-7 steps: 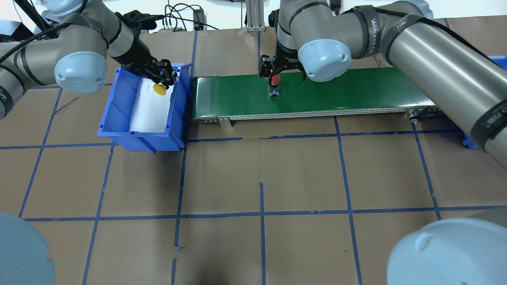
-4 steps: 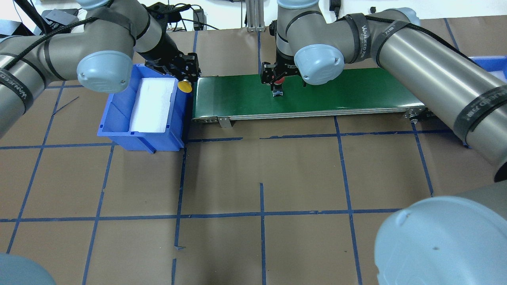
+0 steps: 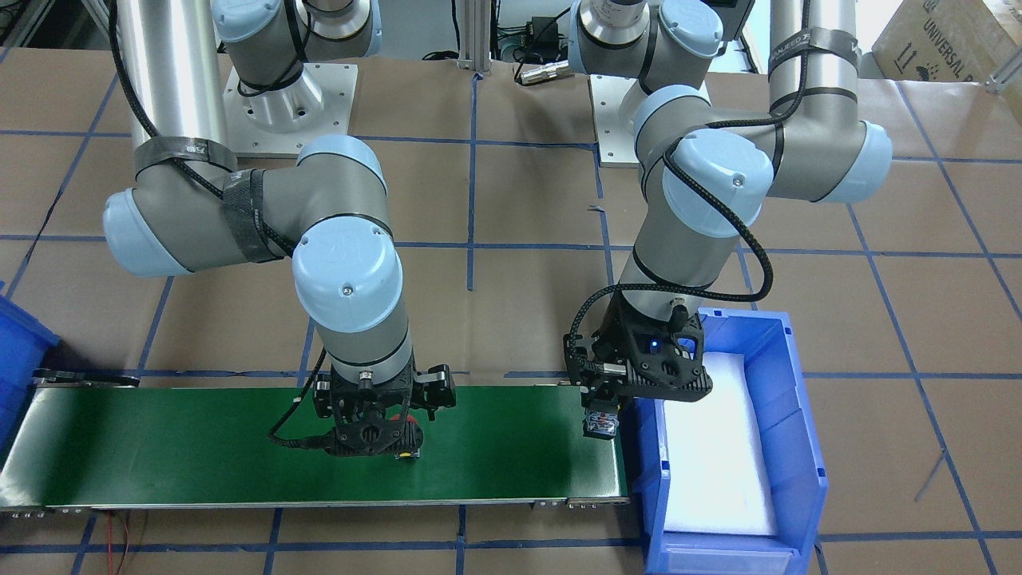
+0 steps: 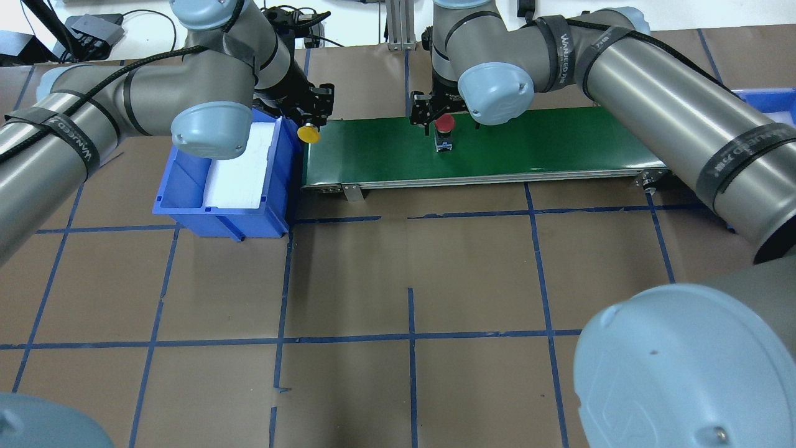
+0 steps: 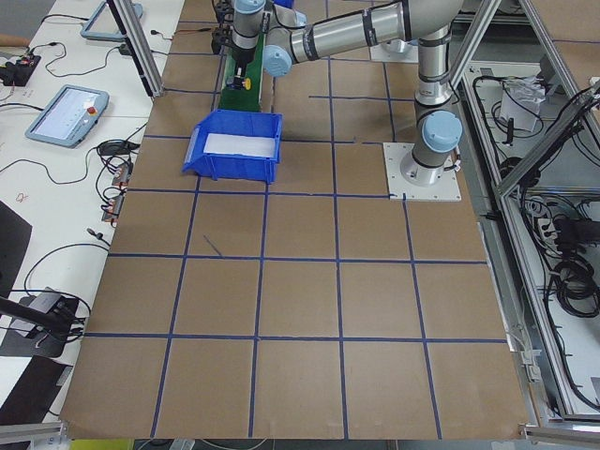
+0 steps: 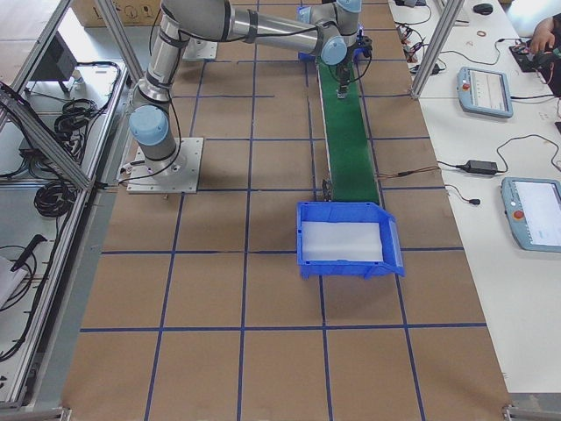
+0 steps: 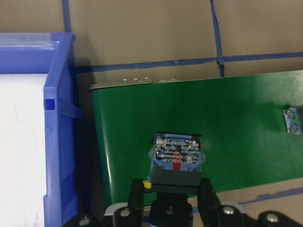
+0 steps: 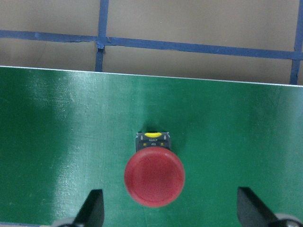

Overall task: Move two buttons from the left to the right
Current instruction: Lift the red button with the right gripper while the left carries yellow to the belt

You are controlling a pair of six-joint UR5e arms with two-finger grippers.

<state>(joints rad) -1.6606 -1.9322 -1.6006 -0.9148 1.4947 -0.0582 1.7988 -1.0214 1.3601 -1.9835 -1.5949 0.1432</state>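
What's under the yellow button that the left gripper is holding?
The end of the green conveyor belt, beside the blue bin. The yellow button itself hides the patch straight below it.

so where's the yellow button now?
Overhead view, left side: the yellow button is clamped in the left gripper, above the conveyor's left end, just beside the blue bin.

Green conveyor belt [image 4: 559,143] across brown surface [image 4: 479,274] gridded with blue tape [image 4: 410,339]. Blue bin [image 4: 211,221], lined with white foam [image 4: 236,180], just beside belt end at 9 o'clock. Second blue bin [image 4: 768,99] at 3 o'clock.
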